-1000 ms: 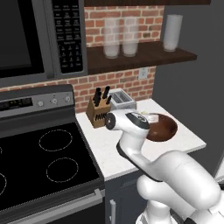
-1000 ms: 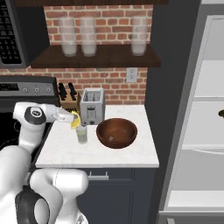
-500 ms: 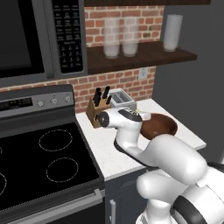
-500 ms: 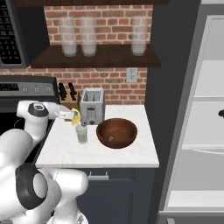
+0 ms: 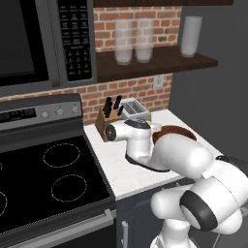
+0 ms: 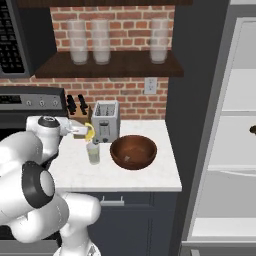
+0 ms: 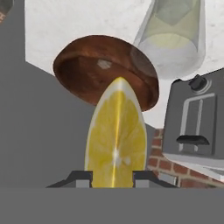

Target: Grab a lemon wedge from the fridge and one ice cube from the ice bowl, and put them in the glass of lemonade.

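The arm is folding back toward its base, its white elbow now bulking larger low in both base views. The lemon wedge (image 6: pixel 90 132), clamped between the fingers (image 7: pixel 82 178), is staying just above the glass of lemonade (image 6: pixel 93 152).

place: home kitchen | left: black glass-top stove (image 5: pixel 48 179) under a microwave (image 5: pixel 43 41) | far: red brick wall (image 6: pixel 125 92), dark shelf (image 6: pixel 107 65) with frosted tumblers (image 6: pixel 90 41) | bench (image 6: pixel 150 175): white, with toaster (image 6: pixel 105 121) and knife block (image 5: pixel 105 121) | right: open fridge (image 6: pixel 225 135)

White arm bent low, tool (image 7: pixel 113 177) horizontal, fingers clamped on a held piece.
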You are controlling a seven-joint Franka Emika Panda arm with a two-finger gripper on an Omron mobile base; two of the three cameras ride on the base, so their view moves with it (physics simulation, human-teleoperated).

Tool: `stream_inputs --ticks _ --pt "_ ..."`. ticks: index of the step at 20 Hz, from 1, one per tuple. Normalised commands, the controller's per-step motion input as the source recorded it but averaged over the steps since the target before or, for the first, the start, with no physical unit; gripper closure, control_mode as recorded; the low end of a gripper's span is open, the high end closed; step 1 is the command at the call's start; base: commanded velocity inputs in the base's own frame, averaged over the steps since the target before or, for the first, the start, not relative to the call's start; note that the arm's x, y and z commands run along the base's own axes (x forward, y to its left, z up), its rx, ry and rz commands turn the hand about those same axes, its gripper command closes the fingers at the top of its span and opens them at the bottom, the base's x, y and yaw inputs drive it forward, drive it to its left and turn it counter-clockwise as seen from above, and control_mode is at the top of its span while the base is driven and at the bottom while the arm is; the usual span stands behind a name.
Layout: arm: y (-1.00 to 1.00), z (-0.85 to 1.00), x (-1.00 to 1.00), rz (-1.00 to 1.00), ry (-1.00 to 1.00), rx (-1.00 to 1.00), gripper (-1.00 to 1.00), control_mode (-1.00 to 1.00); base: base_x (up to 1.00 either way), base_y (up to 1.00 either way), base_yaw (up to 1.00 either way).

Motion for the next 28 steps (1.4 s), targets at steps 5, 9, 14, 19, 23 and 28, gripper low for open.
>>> stream_inputs --ticks 5,9,14,19,23,28 --pt "0.00 -0.45 0.29 0.00 -0.05 -0.11 1.00 -1.00 0.00 0.00 0.00" --pt "0.06 -0.25 0.18 0.00 -0.01 -0.07 1.00 -1.00 0.00 0.00 0.00" --pt "0.15 -0.02 0.07 0.00 0.04 -0.01 1.00 -1.00 0.00 0.00 0.00" --pt "0.11 0.00 0.04 0.00 0.06 0.00 1.00 -1.00 0.00 0.00 0.00" --pt "0.00 0.00 0.19 0.00 0.00 0.00 1.00 -1.00 0.00 0.00 0.00" --pt "0.00 -0.04 0.25 0.00 0.00 0.00 1.00 -1.00 0.00 0.00 0.00"
